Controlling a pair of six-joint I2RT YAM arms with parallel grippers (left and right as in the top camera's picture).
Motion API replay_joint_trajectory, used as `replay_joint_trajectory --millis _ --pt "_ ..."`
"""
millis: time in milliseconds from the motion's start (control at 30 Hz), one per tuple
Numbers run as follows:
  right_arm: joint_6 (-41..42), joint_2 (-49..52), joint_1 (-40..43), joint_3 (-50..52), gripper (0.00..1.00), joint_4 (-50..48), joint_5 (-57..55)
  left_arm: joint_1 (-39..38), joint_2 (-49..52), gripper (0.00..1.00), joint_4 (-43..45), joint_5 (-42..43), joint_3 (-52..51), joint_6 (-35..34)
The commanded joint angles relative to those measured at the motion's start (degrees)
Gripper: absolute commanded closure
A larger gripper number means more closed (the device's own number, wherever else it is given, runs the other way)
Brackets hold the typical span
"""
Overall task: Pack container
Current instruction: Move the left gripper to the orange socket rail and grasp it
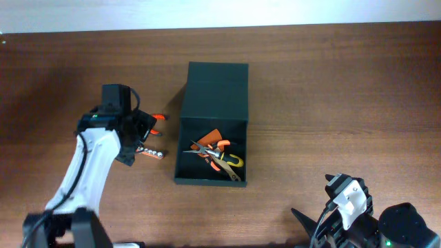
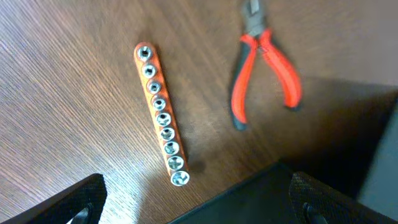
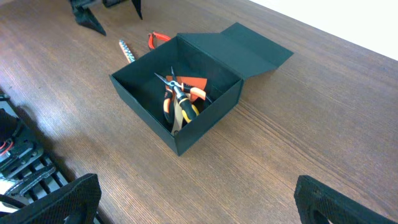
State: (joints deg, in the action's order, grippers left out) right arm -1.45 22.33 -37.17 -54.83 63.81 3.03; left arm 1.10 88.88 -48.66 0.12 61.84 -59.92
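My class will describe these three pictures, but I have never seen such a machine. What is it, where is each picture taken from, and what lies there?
These are two robot arms at a wooden table. One picture looks down from above; the other two come from cameras on the wrists. The left gripper hovers open over an orange socket rail and red pliers. The right gripper is open too, facing the dark container, whose lid is open; several hand tools lie inside. Nothing is held.

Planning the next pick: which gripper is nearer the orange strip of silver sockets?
Left. The left gripper hovers just above the orange socket strip; the right gripper is far off, beyond the dark green rectangular box.
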Motion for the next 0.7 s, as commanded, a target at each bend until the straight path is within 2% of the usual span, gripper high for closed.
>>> replay_joint_trajectory --millis 0,100,433,500,567,667 --pt "0.5 -0.3 0.0 0.2 0.01 -0.2 0.3 0.2 3.3 0.04 -0.2 2.1 0.5 -2.8" --pt "0.5 -0.3 0.0 0.1 0.01 -0.2 0.3 0.3 6.0 0.04 -0.1 2.8 -0.1 -5.2" --pt "0.5 -0.3 0.0 0.2 0.01 -0.2 0.3 2.1 9.5 0.05 6.4 7.7 -6.8 -5.4" --pt "0.5 -0.3 0.0 0.2 0.01 -0.2 0.3 2.5 9.6 0.08 7.2 8.1 -7.9 -5.4" --pt "0.5 -0.3 0.0 0.2 0.01 -0.2 0.3 2.7 9.8 0.16 7.3 8.1 -8.5 -5.4" --pt "0.5 -0.3 0.0 0.2 0.01 -0.2 0.3 2.8 10.8 0.19 7.4 8.1 -8.5 -5.4"
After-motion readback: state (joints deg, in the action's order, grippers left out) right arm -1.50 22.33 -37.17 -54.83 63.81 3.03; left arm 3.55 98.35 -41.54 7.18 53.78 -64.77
